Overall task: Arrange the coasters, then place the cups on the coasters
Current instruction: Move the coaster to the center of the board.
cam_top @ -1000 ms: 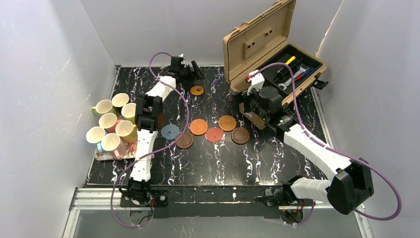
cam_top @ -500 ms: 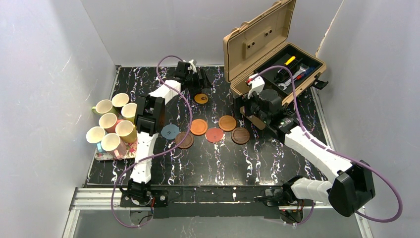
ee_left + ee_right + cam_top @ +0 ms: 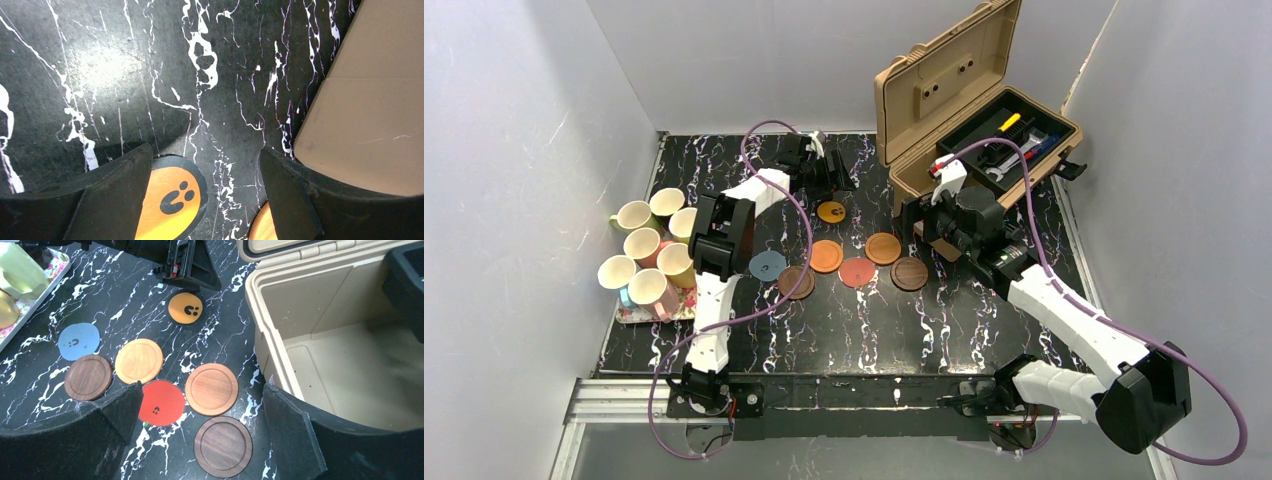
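Orange marked coaster (image 3: 172, 200) lies below the left end effector (image 3: 204, 160), spread wide, sliding it; arm outstretched.

1. The table top (image 3: 854, 320) was black, veined with white like marble.
2. The orange coaster (image 3: 185, 308) carried a dark paw-like mark and a dark rim.
3. The grey-blue coaster (image 3: 79, 341) and the red coaster (image 3: 161, 402) each bore a small dark mark.
4. The dark brown wood coasters (image 3: 88, 377) and the orange-brown coasters (image 3: 139, 360) showed a ring line near the edge.
5. The cups (image 3: 642, 245) had cream insides; the outsides showed green, pink, yellow and pale blue.
6. The tray (image 3: 40, 290) was pale with a pink floral print.
7. The case (image 3: 939, 85) was tan with a black insert.
8. The arms (image 3: 714, 300) were white with black joints, and their cables (image 3: 808, 240) were purple.
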`<state>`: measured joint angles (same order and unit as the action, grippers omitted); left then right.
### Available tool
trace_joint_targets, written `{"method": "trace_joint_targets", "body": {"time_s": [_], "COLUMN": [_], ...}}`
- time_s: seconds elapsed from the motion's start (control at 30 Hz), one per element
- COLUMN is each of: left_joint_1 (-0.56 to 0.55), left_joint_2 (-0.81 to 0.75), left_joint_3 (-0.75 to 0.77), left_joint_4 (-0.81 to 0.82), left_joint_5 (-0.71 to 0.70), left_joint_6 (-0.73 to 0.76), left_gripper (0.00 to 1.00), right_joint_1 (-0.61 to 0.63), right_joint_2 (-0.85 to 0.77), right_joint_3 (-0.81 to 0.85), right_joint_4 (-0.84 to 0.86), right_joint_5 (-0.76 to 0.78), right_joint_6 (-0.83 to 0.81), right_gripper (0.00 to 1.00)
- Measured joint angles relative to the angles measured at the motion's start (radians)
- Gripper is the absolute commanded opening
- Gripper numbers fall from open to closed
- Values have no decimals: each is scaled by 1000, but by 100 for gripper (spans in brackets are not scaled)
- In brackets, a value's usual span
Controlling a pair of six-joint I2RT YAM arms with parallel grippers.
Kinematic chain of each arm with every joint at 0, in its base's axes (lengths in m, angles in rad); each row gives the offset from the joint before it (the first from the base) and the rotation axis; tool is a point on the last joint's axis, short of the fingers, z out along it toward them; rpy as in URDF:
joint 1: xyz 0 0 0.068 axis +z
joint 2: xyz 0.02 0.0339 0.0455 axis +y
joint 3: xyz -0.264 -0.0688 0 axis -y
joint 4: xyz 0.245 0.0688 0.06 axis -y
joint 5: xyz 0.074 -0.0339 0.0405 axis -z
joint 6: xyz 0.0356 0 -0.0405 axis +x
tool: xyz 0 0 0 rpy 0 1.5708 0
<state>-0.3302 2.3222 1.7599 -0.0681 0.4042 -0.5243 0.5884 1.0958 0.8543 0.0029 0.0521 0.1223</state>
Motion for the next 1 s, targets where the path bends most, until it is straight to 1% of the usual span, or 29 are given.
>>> {"method": "trace_joint_targets", "body": {"time_s": [0.2, 0.47, 0.6, 0.7, 0.83, 0.93, 1.0], "left_joint_1": [-14, -17, -16, -10, 23, 92, 142], "left_joint_2": [-7, -24, -107, -217, -438, -635, -734], "left_joint_3": [15, 102, 102, 86, -43, -245, -363], "left_joint_4": [-45, -172, -218, -242, -232, -181, -165], "left_joint_5": [-6, -32, -51, -66, -91, -93, -104], "left_joint_6": [0, 20, 54, 77, 93, 90, 92], "left_gripper": [86, 90, 90, 91, 91, 92, 93], "right_joint_1": [0, 10, 42, 82, 176, 267, 310], "right_joint_2": [-13, -8, -8, -2, 68, 154, 212], "right_joint_3": [-2, -2, -2, 1, 56, 133, 182], "right_joint_4": [-25, -126, -141, -146, -168, -182, -185], "right_joint_5": [-15, -29, -28, -21, 28, 97, 125], "right_joint_6": [23, 32, 32, 32, 32, 35, 40], "right_gripper": [99, 99, 99, 99, 99, 99, 99]}}
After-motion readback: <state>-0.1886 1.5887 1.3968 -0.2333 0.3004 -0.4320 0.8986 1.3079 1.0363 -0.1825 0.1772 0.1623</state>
